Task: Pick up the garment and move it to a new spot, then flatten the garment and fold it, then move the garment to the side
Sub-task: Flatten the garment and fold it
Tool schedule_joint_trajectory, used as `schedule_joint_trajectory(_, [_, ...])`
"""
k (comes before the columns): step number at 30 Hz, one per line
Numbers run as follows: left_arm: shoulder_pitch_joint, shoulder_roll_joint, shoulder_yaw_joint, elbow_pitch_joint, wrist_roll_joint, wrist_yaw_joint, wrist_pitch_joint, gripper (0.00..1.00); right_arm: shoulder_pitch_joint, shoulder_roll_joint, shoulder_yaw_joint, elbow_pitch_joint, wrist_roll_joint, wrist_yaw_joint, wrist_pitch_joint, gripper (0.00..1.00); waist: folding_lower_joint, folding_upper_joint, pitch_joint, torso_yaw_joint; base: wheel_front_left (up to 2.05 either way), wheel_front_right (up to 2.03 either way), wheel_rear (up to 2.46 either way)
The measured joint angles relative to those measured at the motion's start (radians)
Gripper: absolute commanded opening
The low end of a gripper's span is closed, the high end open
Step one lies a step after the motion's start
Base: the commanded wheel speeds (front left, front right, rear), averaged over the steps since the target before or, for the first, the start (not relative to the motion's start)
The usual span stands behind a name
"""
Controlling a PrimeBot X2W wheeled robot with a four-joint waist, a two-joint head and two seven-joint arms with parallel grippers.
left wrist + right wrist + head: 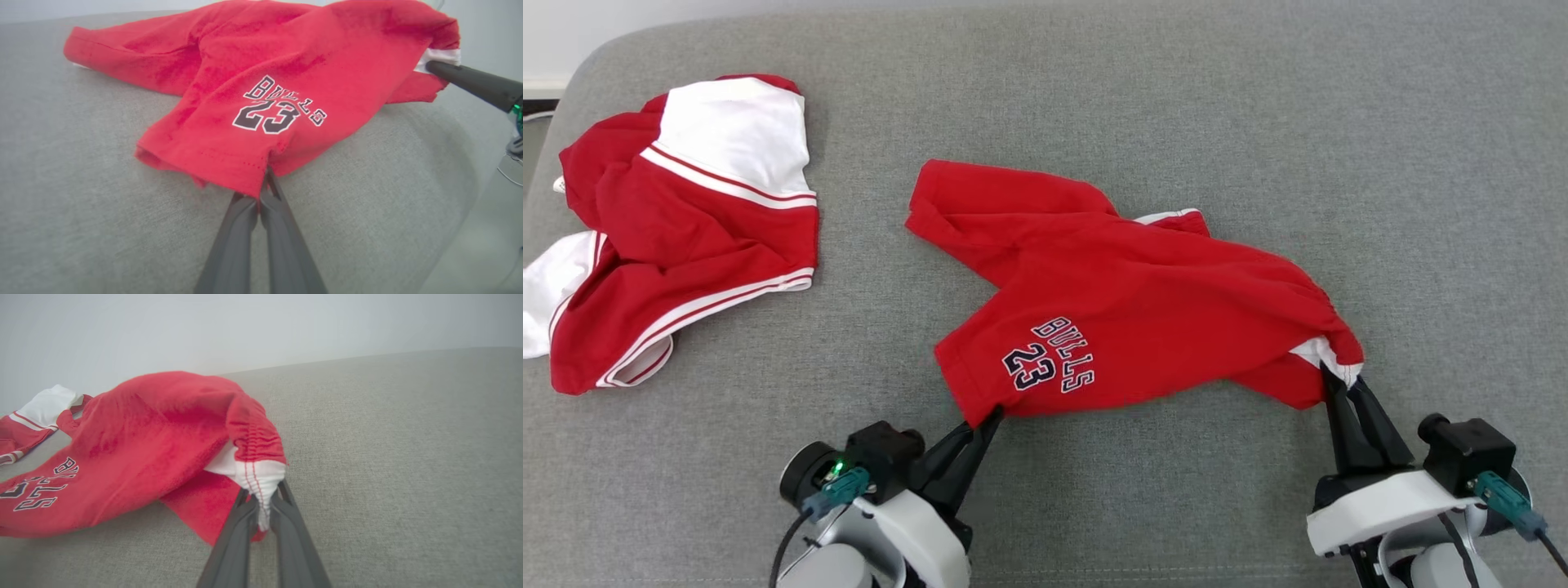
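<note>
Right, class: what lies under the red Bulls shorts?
The shorts rest on the grey cushion. Their own lower layer shows red near the right pincer; anything flat beneath is hidden.

The head camera looks steeply down on the red garment (pixel 1143 302); each wrist camera sits low and close at one end, both catching its lettering (pixel 279 107).

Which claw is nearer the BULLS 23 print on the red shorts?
Left. The left claw pinches the hem just below the BULLS 23 print; the right claw grips the white waistband, farther off.
</note>
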Motion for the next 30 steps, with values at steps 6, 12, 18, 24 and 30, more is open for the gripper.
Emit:
schedule_joint_trajectory(6, [0.095, 0.120, 0.071, -0.229, -0.058, 0.069, 0.068, 0.00, 0.079, -0.005, -0.008, -0.129, 0.000, 0.000, 0.030, 0.00, 0.0000, 0.0000, -0.013, 0.015, 0.00, 0.00, 0.00])
schedule_joint_trajectory(12, [0.120, 0.216, 0.142, -0.451, -0.105, 0.106, 0.140, 0.00, 0.077, -0.032, 0.003, -0.278, 0.035, 0.000, 0.124, 0.00, 0.0000, 0.0000, 0.000, 0.024, 0.00, 0.00, 0.00])
schedule_joint_trajectory(18, [-0.046, 0.236, 0.205, -0.443, -0.237, 0.024, 0.258, 0.00, -0.155, -0.088, 0.068, -0.258, 0.078, 0.000, 0.218, 0.00, 0.0000, 0.0000, 0.046, 0.022, 0.00, 0.00, 0.00])
schedule_joint_trajectory(24, [-0.434, 0.168, 0.244, -0.162, -0.429, -0.082, 0.486, 0.00, -0.608, -0.122, 0.159, 0.007, 0.137, 0.000, 0.268, 0.00, 0.0000, 0.0000, 0.122, 0.007, 0.00, 0.00, 0.00])
schedule_joint_trajectory(30, [-0.865, 0.109, 0.353, 0.168, -0.514, -0.100, 0.527, 0.00, -1.082, -0.061, 0.188, 0.336, 0.146, 0.000, 0.166, 0.00, 0.0000, 0.0000, 0.205, -0.030, 0.00, 0.00, 0.00])
